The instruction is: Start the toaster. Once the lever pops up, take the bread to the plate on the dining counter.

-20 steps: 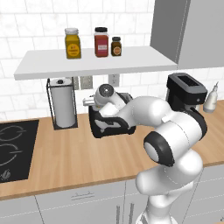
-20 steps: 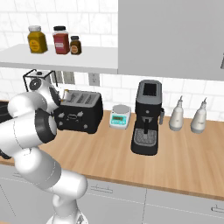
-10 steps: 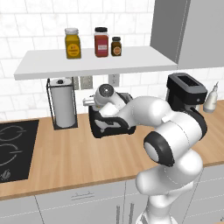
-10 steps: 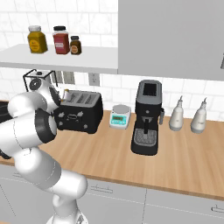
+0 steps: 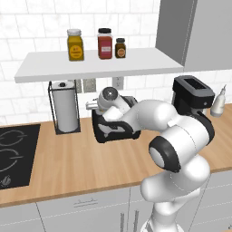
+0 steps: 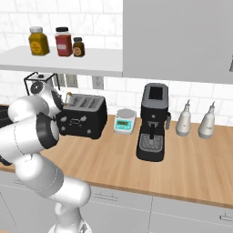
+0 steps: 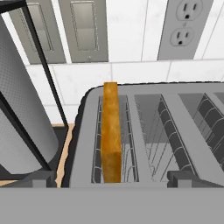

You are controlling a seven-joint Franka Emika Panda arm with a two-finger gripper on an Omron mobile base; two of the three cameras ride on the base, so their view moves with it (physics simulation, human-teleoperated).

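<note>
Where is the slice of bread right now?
In the hand view, the bread stands on edge in the toaster's slot nearest the paper towel roll, below the wall outlets.

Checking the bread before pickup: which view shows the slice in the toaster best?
The hand view: the bread stands on edge in the toaster's leftmost slot, its golden crust plain. In the right base view it is a small tan sliver above the toaster; in the left base view the arm covers it.

The black toaster [image 6: 82, 119] stands on the wooden surface [image 6: 182, 159]; the golden-crusted bread [image 7: 111, 131] sits upright in its leftmost slot.
</note>
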